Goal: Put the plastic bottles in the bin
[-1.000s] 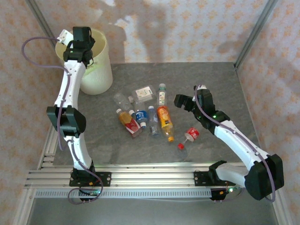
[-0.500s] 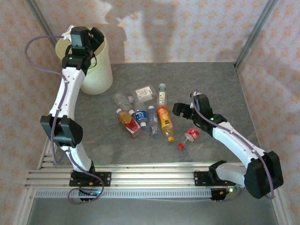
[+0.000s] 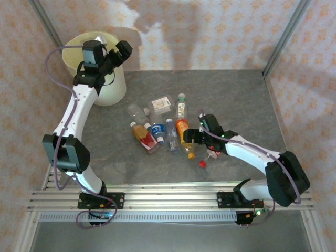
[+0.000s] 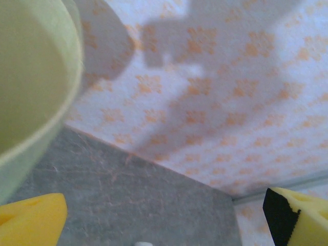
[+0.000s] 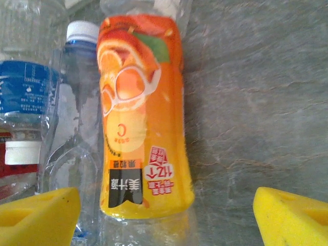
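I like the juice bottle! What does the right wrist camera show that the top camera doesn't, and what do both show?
Right wrist camera: the orange-slice drawing and tiny writing on the orange bottle, with the right pincer open on either side of it. Top camera: the bin and the left pincer beside it. Both: the orange bottle, the blue-labelled bottle near it, the grey table.
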{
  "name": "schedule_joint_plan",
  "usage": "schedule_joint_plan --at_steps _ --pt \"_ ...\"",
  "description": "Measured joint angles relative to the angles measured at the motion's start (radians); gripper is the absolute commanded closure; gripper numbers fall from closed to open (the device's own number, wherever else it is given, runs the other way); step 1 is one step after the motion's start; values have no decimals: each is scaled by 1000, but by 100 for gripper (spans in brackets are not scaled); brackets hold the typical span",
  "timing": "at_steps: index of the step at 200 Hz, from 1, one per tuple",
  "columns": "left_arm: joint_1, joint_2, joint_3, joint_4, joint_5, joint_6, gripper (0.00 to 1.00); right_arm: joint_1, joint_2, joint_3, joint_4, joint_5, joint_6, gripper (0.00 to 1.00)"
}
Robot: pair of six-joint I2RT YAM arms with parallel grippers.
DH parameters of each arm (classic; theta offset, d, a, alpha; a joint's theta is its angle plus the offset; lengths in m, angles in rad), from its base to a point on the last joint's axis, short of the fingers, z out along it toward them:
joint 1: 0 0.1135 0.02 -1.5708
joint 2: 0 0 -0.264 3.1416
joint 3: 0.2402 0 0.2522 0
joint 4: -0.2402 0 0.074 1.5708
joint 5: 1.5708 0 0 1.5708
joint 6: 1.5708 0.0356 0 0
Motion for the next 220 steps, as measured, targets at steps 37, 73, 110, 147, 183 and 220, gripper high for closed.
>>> schedule_joint_plan --at_steps 37,73,110,147,183,220 --pt "-55 -131 -148 29 45 18 0 58 77 0 29 8 1 13" --pt "-103 -253 -329 33 45 47 0 81 139 12 37 28 0 16" --pt "-134 -324 -464 31 41 53 0 112 198 40 38 80 1 18" --pt "-135 -347 -538 28 29 52 0 116 209 40 41 136 16 30" --pt "-136 -349 -555 29 18 53 0 116 200 35 55 178 22 42" --pt "-151 -349 -555 29 19 60 0 116 126 18 60 193 15 49"
